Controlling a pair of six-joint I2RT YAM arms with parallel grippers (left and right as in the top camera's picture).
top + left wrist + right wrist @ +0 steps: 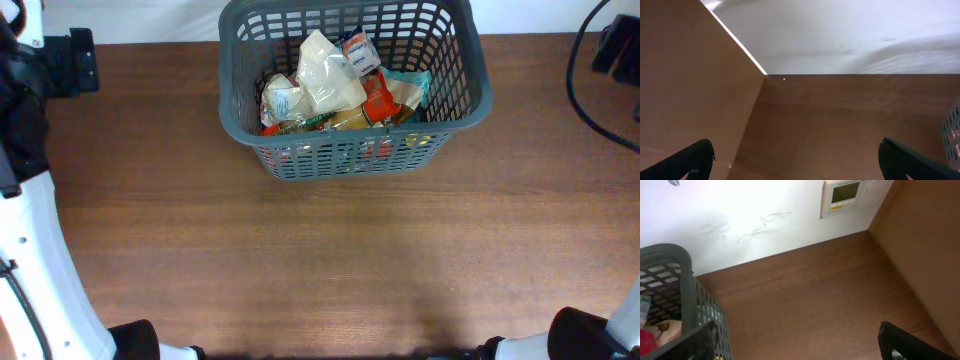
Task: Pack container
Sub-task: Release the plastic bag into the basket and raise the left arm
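The dark grey slotted container (455, 110) stands at the back middle of the brown table, filled with several food packets (330, 80). Its corner shows in the right wrist view (685, 287) and a sliver of it at the right edge of the left wrist view (952, 135). My left gripper (797, 165) is open and empty over bare table, well away from the container. My right gripper (800, 345) is open and empty, its left finger in front of the container's side. In the overhead view my left arm runs down the left edge and my right arm shows only at the right edge.
A white wall runs behind the table, with a wall control panel (842, 195) on it. A black cable hangs over the back right of the table. My left gripper is at the back left. A wooden side panel (690, 85) rises left of the left gripper.
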